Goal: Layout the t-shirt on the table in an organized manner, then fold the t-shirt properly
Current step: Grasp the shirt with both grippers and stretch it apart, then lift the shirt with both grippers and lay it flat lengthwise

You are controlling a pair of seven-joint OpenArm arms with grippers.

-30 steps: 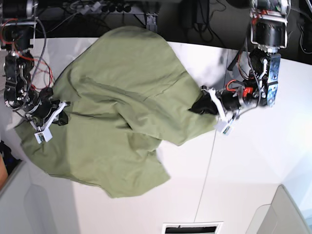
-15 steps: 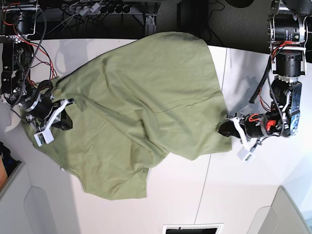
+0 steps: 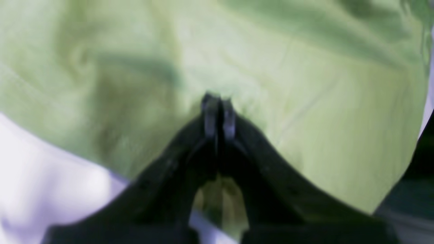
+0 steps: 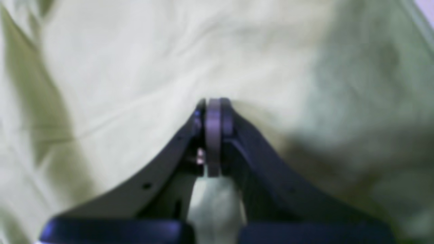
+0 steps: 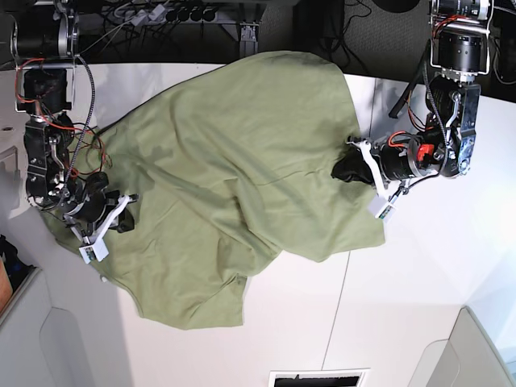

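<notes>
The olive-green t-shirt [image 5: 226, 177] lies rumpled and spread across the white table [image 5: 419, 298], with a fold hanging toward the near edge. At the shirt's right edge my left gripper [image 5: 345, 171] is shut but empty above the cloth. The left wrist view shows its black fingertips [image 3: 210, 112] pressed together, with the t-shirt [image 3: 305, 84] beyond and under them. My right gripper [image 5: 122, 221] is shut but empty above the shirt's left side. In the right wrist view its fingertips [image 4: 213, 115] meet, and the t-shirt [image 4: 135, 67] fills the frame.
A thin dark seam [image 5: 345, 282] crosses the table to the right of the shirt. Cables and dark equipment [image 5: 161, 12] line the far edge. A vent slot [image 5: 316, 377] sits at the near edge, with grey panels [image 5: 476, 355] at the near corners.
My left gripper has moved up and to the left, while the shirt's right edge has stayed in place. The right gripper has shifted slightly down and to the right, still above the cloth.
</notes>
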